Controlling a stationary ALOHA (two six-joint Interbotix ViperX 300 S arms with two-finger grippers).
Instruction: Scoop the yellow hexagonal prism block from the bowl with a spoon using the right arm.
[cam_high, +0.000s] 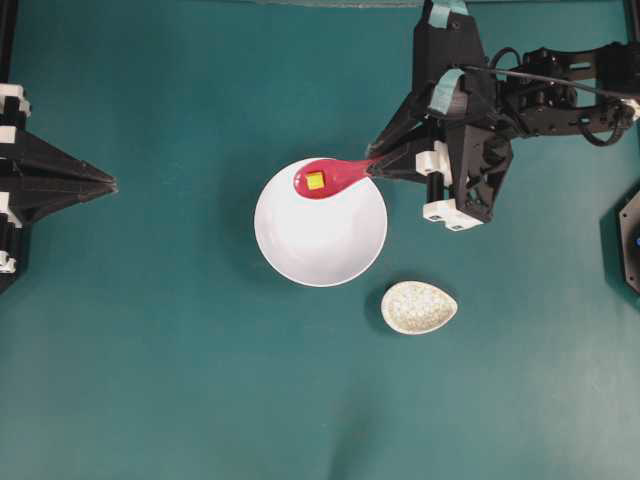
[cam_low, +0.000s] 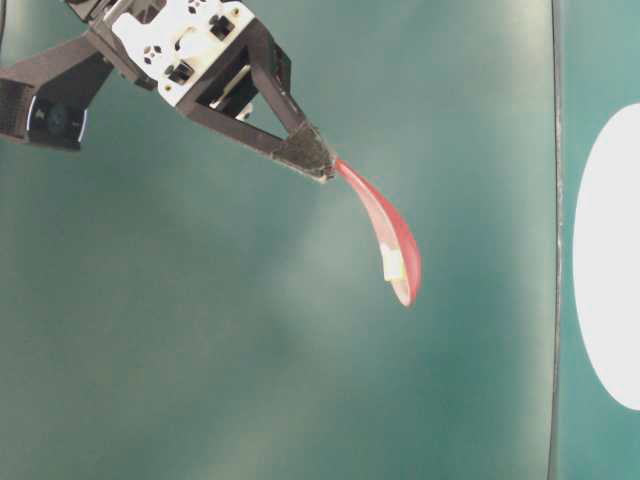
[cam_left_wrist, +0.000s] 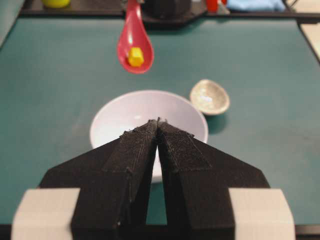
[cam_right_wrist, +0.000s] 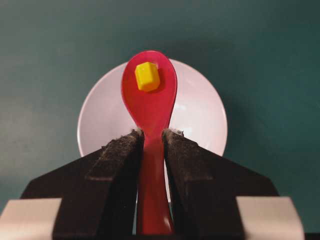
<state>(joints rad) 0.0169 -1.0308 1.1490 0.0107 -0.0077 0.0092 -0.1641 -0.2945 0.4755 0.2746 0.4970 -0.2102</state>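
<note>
We see the right gripper with jaws clamped on the pink-red spoon handle, lifted above the white bowl, the yellow hexagonal prism block riding in its scoop. Left gripper idles, jaws together, presumably keeping clear.
</note>
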